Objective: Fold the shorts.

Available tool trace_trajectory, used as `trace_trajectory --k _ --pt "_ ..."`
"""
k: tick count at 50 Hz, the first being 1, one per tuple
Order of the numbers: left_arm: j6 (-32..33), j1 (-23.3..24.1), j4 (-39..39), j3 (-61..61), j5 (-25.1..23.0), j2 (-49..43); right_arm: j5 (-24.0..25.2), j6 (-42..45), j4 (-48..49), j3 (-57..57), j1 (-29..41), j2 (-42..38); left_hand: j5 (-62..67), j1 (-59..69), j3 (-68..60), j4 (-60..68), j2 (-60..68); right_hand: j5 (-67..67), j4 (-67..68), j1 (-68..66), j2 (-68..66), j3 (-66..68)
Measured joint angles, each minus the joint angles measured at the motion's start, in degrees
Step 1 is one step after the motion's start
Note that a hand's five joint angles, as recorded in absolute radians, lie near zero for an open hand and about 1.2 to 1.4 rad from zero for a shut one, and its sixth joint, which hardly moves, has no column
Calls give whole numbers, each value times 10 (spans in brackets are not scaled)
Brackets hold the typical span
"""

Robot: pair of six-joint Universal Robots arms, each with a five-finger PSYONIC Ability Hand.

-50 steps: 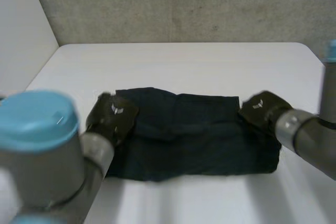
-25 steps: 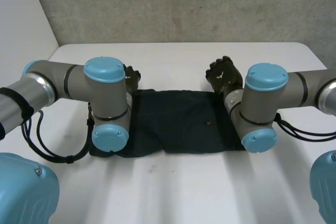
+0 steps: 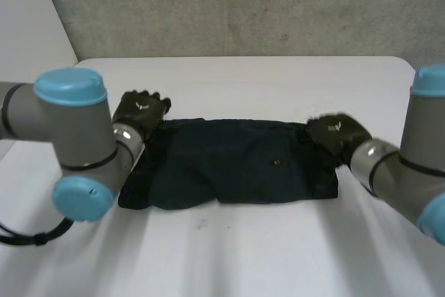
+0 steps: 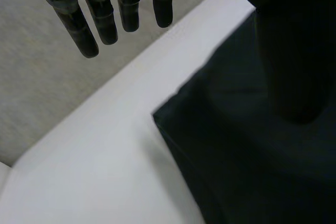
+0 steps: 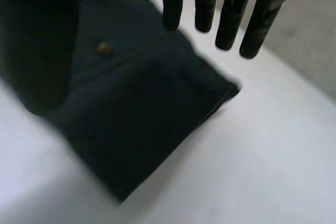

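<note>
The dark navy shorts (image 3: 229, 165) lie folded into a wide band across the middle of the white table (image 3: 243, 81), a small button (image 3: 277, 163) showing on top. My left hand (image 3: 139, 110) hovers at the band's far left corner. In its wrist view its fingers (image 4: 105, 19) are straight and held above the table, just past the corner of the shorts (image 4: 252, 171). My right hand (image 3: 334, 135) is at the far right corner. There its straight fingers (image 5: 231, 19) hang over the cloth's (image 5: 131, 114) corner near the button (image 5: 103, 47). Neither hand holds anything.
A grey wall (image 3: 243, 5) rises behind the table's far edge, and a pale wall stands at the left. Bare table runs in front of the shorts and beyond them.
Both arms have swung outward off the cloth. The left hand stays near the far left corner; the right hand is still near the far right corner.
</note>
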State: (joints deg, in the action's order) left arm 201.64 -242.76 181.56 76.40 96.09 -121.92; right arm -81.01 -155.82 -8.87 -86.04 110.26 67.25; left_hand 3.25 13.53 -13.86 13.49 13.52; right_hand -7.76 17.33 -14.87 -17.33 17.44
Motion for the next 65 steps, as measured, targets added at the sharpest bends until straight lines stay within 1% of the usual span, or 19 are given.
trace_trajectory --k 4,11,12,13,14,15,16,18,23,30,39,48,53,55,60,61,62,63,65 --pt "-19 -2 15 62 -17 34 3 -4 25 -46 -12 0 0 0 0 0 0 -37 46 -38 -38 46" --pt "-52 1 71 158 -29 90 1 -4 148 -111 -26 -29 0 0 0 0 0 -91 106 -91 -100 109" --pt "-53 2 80 166 -29 95 0 -3 165 -114 -26 -38 0 0 0 0 0 -173 189 -164 -195 195" --pt "-53 2 80 166 -29 95 0 -3 165 -114 -26 -38 0 0 0 0 0 -173 189 -164 -195 195" --pt "-54 3 90 174 -29 100 -1 -1 183 -115 -26 -50 0 0 0 0 0 -269 286 -226 -297 286" --pt "-54 3 93 176 -29 101 -2 -1 186 -114 -26 -53 0 0 0 0 0 -269 286 -226 -297 286" --pt "-54 5 103 182 -28 106 -4 1 200 -110 -27 -66 0 0 0 0 0 -401 436 -290 -444 434" --pt "-54 5 109 185 -28 107 -7 2 205 -105 -29 -73 0 0 0 0 0 -430 495 -301 -485 488" --pt "-53 5 113 185 -28 109 -12 3 202 -97 -44 -72 0 0 0 0 0 -430 507 -303 -485 503" --pt "-53 2 108 184 -28 121 -15 37 156 -97 -98 -6 0 0 0 0 0 -466 508 -330 -492 503" --pt "-55 0 106 191 -29 153 -17 184 98 -75 -135 46 0 0 0 0 0 -466 509 -371 -494 505" --pt "-55 1 108 195 -28 168 1 264 114 -1 52 39 0 0 0 0 0 -477 509 -395 -494 514" --pt "-56 0 108 194 -25 176 54 293 143 21 176 -3 0 0 0 0 0 -478 509 -396 -494 515" --pt "-56 0 108 194 -25 178 66 297 146 23 191 -10 0 0 0 0 0 -478 509 -396 -494 516" --pt "-56 -1 109 190 -23 191 145 311 154 23 252 -60 0 0 0 0 0 -471 487 -394 -482 490" --pt "-56 -1 109 188 -23 194 153 308 154 22 254 -64 0 0 0 0 -1 -347 353 -282 -339 356" --pt "-56 -1 109 188 -23 195 159 305 154 21 255 -67 0 0 0 0 -1 -347 353 -282 -339 356" --pt "-56 -1 109 185 -23 198 171 295 153 20 256 -71 0 0 0 0 -1 -143 151 -120 -144 153" --pt "-57 -1 109 182 -22 201 178 279 152 19 253 -71 0 0 0 0 -1 -78 88 -74 -80 84"
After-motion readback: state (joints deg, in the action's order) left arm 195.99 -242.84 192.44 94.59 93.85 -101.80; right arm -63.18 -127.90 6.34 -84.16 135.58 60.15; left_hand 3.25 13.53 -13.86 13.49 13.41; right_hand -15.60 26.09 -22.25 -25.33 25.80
